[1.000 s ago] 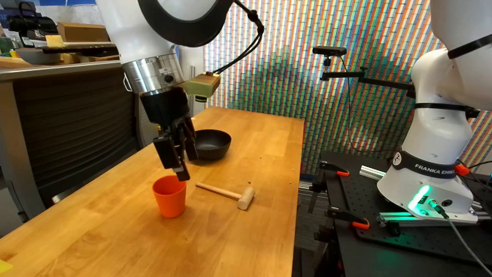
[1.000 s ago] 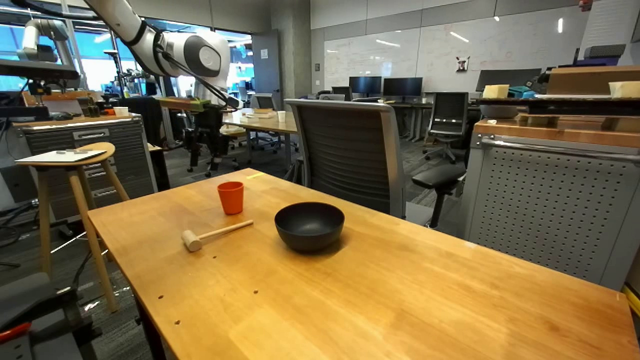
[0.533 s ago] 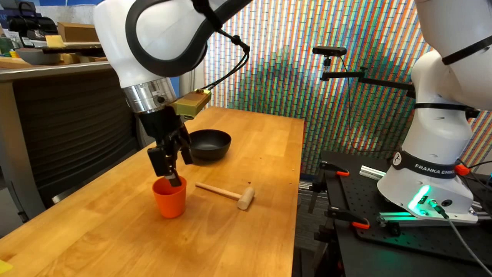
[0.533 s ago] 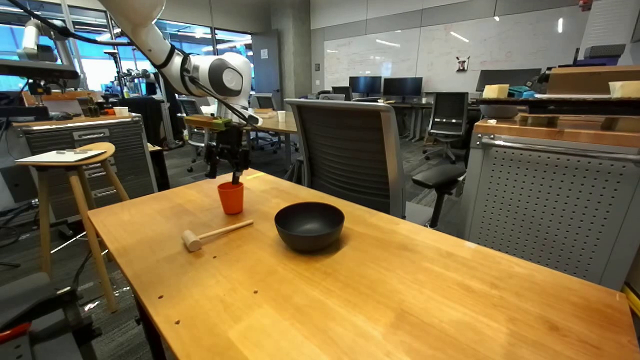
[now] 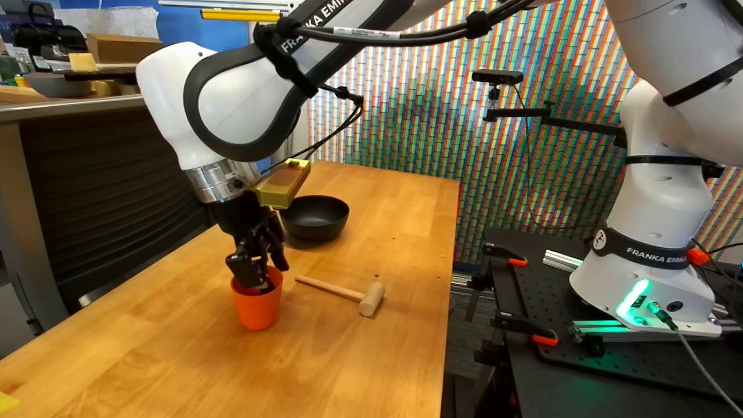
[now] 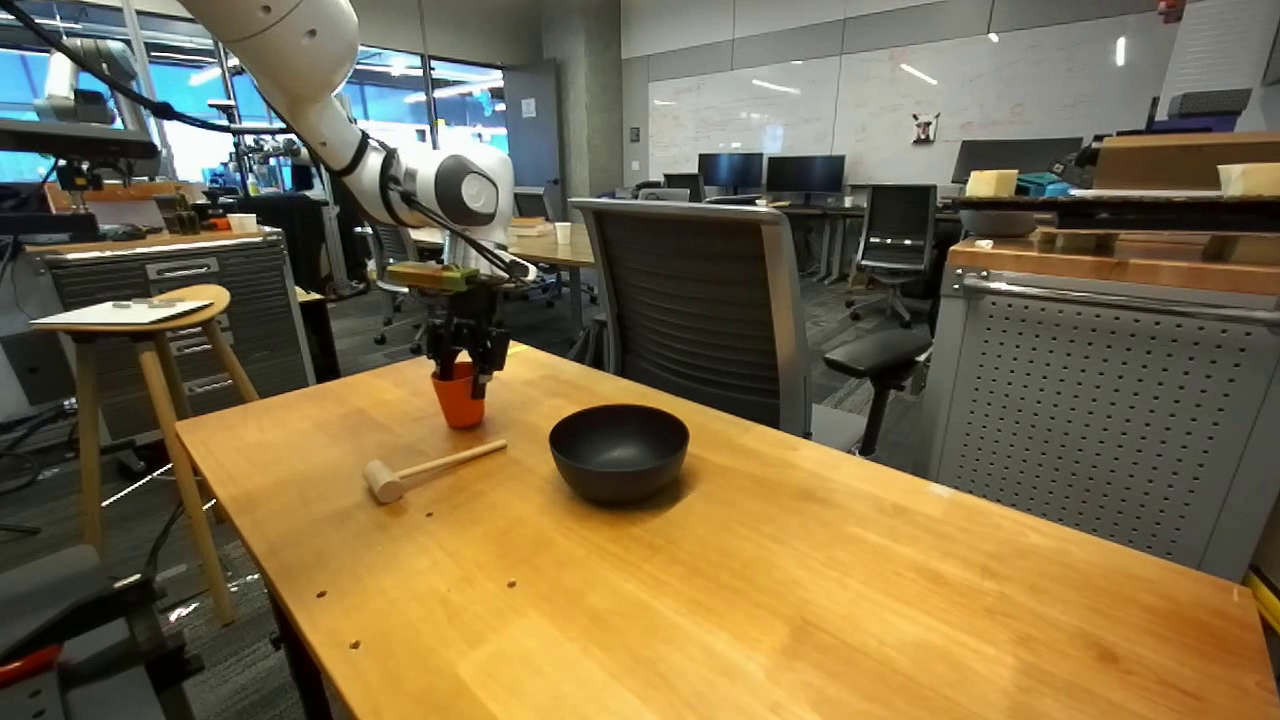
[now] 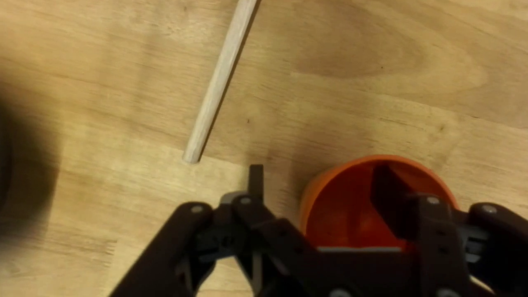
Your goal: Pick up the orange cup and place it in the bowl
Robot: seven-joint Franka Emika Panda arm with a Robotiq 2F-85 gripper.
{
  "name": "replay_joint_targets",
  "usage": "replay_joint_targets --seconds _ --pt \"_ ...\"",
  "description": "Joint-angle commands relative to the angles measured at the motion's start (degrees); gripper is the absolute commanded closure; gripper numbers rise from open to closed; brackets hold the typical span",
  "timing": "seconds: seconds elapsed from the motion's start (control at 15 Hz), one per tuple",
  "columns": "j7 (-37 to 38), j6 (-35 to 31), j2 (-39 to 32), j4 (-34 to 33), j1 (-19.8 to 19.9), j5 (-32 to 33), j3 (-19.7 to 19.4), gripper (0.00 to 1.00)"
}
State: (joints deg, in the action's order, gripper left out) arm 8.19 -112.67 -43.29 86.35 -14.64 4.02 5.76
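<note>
Orange cup (image 5: 258,312), plain plastic and slightly tapered, stood upright on the honey-coloured wooden table (image 6: 850,590), near the round, matte black bowl (image 6: 618,475) but outside it. The black two-fingered gripper (image 7: 321,181) straddled the cup's wall on the side toward the bowl: the inner finger (image 7: 392,202) reached inside, the outer finger (image 7: 255,181) hung outside, apart from the plastic. The jaws were spread and clasped nothing; how deep the inner finger went could not be told.

The step in hand looked like the grasp. Done well, it called for both fingers to meet the wall together in a slow squeeze, so that neither one shoved or tipped a cup that was probably light. A straight lift seemed right to follow, high enough to carry the cup's base over the bowl's rim, and clear of the pale wooden mallet (image 5: 335,290) whose handle end lay near the cup.
</note>
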Motion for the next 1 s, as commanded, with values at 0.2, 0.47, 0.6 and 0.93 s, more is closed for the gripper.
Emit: replay_joint_targets --seconds 0.2,0.47,0.6,0.93 --pt "0.0 3.2 -3.3 -6.1 -0.9 0.7 -0.7 0.85" --pt "-0.6 3.4 1.4 -0.9 1.1 -1.6 0.0 0.97" --pt "0.2 0.8 6.4 4.4 3.0 -3.8 0.0 0.93" --pt "4.2 -5.1 19.5 18.1 8.2 -10.9 -1.6 0.92"
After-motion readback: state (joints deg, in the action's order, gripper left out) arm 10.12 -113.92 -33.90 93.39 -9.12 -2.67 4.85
